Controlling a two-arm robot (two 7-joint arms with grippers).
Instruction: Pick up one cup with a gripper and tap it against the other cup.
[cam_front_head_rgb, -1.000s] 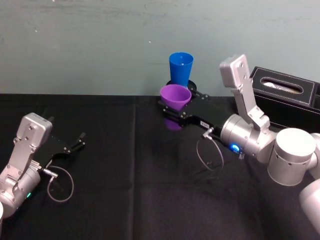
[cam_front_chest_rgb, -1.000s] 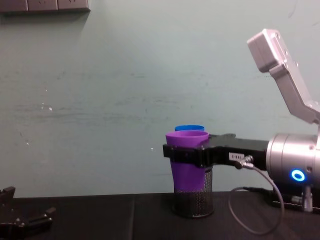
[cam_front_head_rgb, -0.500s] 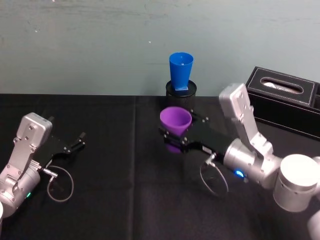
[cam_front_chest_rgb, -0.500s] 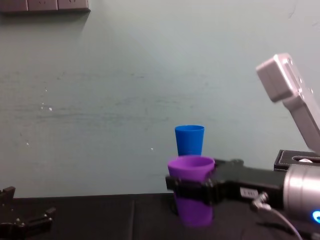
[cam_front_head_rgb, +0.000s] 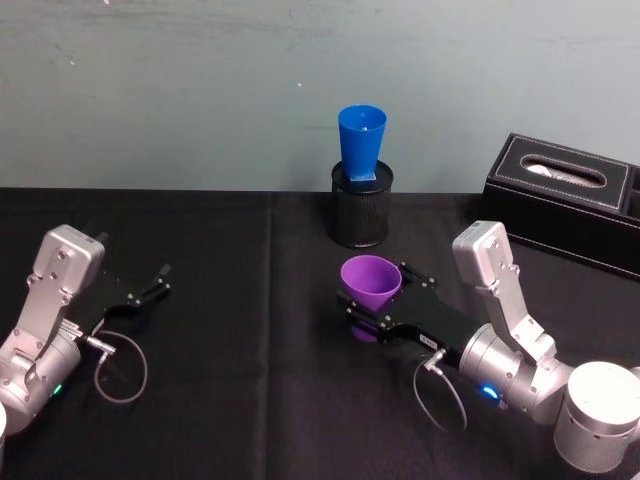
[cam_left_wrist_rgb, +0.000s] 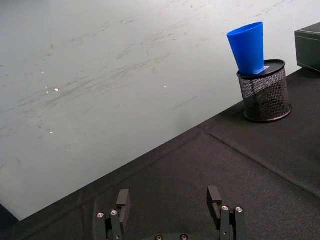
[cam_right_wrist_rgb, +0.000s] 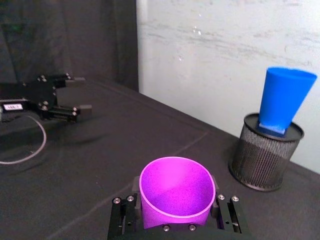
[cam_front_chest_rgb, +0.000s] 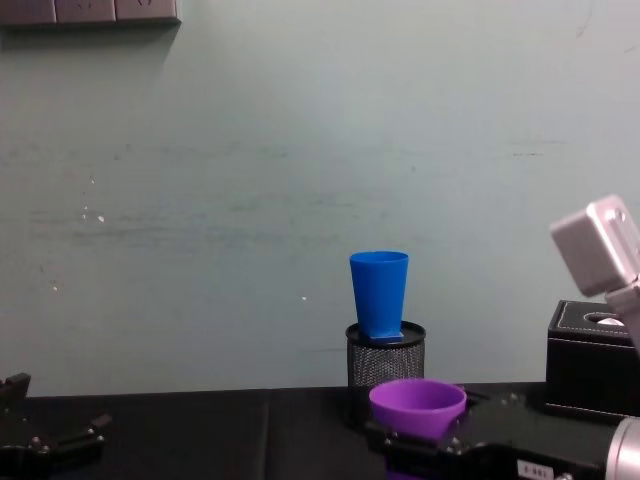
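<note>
A: Where is your purple cup (cam_front_head_rgb: 371, 283) at this moment?

B: You have it upright in the right gripper (cam_front_head_rgb: 372, 312), just right of centre in the head view and a little below the middle. In the right wrist view the cup (cam_right_wrist_rgb: 176, 195) sits at the bottom centre with its open mouth facing up, and the black fingers press its sides, so your right gripper is clamped on it. In the chest view it shows low and right of centre (cam_front_chest_rgb: 418, 405).

A: And the blue cup?

B: Look at the upper middle of the head view: the blue cup (cam_front_head_rgb: 361, 143) stands upright with its base on top of the black mesh holder (cam_front_head_rgb: 360, 208), against the pale wall. The purple cup is well apart from it, lower in the frame and nearer to you. In the chest view the blue cup (cam_front_chest_rgb: 379, 294) rises above the purple one, with the mesh holder (cam_front_chest_rgb: 385, 354) between them in height.

A: What about your other arm?

B: Your left gripper (cam_front_head_rgb: 152, 287) rests at the left of the head view, low over the black tablecloth (cam_front_head_rgb: 240, 400). In the left wrist view its fingers (cam_left_wrist_rgb: 123, 201) stand wide apart, holding nothing.

A: Anything else nearby?

B: A black tissue box (cam_front_head_rgb: 562, 200) sits at the right edge, upper half of the head view, to the right of the mesh holder.
</note>
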